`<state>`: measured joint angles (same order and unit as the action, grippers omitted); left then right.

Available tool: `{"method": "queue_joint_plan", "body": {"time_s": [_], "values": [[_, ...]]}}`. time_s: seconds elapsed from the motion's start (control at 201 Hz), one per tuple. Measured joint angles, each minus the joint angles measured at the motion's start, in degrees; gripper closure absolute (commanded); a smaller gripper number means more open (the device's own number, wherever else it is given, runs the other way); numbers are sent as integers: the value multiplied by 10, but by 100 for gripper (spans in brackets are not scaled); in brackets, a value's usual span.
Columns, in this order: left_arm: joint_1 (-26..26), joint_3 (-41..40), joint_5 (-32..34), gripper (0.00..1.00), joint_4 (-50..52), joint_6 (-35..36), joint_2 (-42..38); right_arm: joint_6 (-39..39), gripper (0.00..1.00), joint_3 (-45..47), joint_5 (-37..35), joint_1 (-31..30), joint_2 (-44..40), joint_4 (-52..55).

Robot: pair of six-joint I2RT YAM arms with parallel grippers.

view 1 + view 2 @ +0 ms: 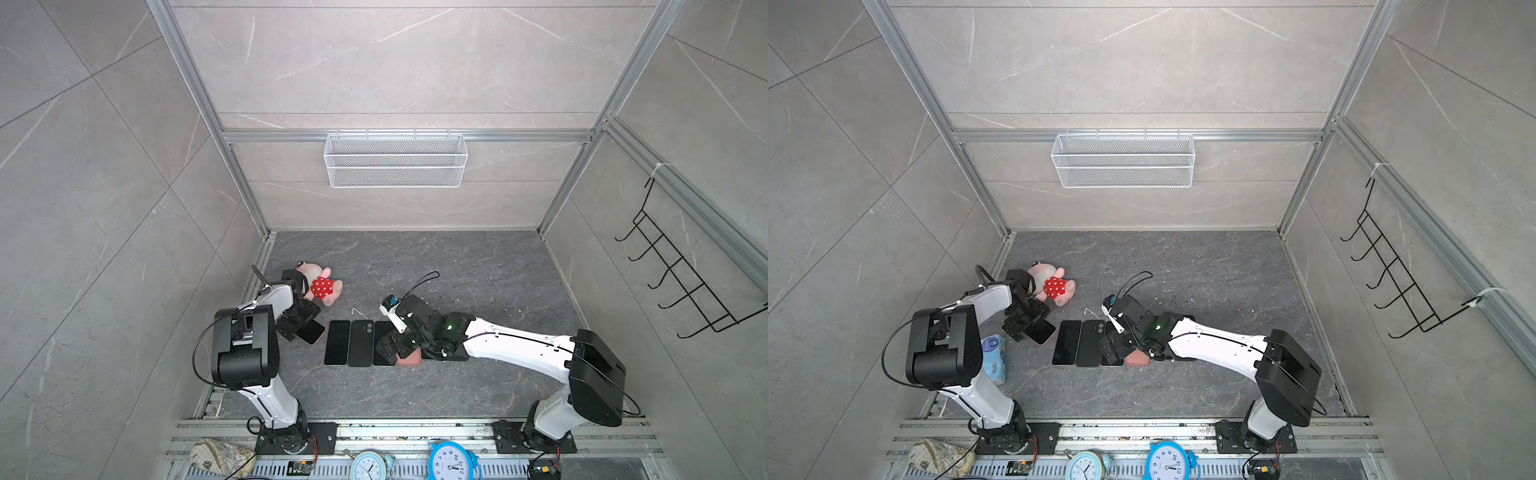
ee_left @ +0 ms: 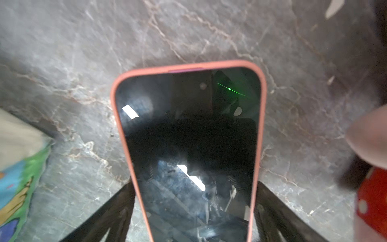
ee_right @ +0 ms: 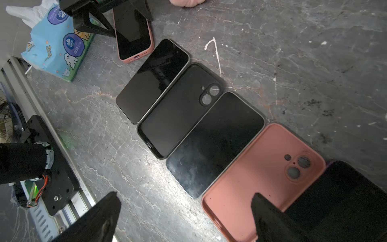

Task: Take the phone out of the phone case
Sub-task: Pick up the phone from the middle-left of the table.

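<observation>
**Left wrist view:** Closest to the lens, the left gripper [image 2: 194, 184] had its two black fingers [image 2: 123, 199] set against the long edges of the pink phone case [image 2: 146, 70]. The dark-screened phone [image 2: 188, 136] sat inside the case and pointed straight out from between the fingers, over the grey marbled table [image 2: 209, 31]. A tissue pack [image 2: 18, 178] and a plush toy [image 2: 370, 199] showed blurred on either side.

**Right wrist view:** The right gripper [image 3: 184, 218] stood wide apart and held nothing. One finger hung over an empty pink case [image 3: 251, 178] that lay open side up in a row with three dark phones [image 3: 152, 81] and an empty black case. The cased phone lay past the row's far end, under the left gripper.

**Both top views:** The cased phone [image 1: 312, 331] poked out of the left gripper at about 9 o'clock from the row, angled to it and just beside the nearest dark phone. The right gripper hung over the middle of the row. The plush toy lay at about 1 o'clock from the left gripper. Two blue alarm clocks [image 1: 451, 461] sat at the 6 o'clock edge.
</observation>
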<state>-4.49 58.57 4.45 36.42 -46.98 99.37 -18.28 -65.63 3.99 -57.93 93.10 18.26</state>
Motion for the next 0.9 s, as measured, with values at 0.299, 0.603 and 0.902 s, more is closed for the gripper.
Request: {"method": "queue_joint_plan", "body": {"time_s": [0.299, 0.603, 0.902], "values": [[-16, 5, -23, 33, 4, 1, 2, -3, 0, -38, 32, -10, 44, -23], [-39, -27, -67, 42, -30, 7, -28, -42, 1, -90, 88, -10, 124, -61], [-68, -86, -143, 46, -104, 14, -77, -94, 2, -170, 147, -10, 218, -120]]}}
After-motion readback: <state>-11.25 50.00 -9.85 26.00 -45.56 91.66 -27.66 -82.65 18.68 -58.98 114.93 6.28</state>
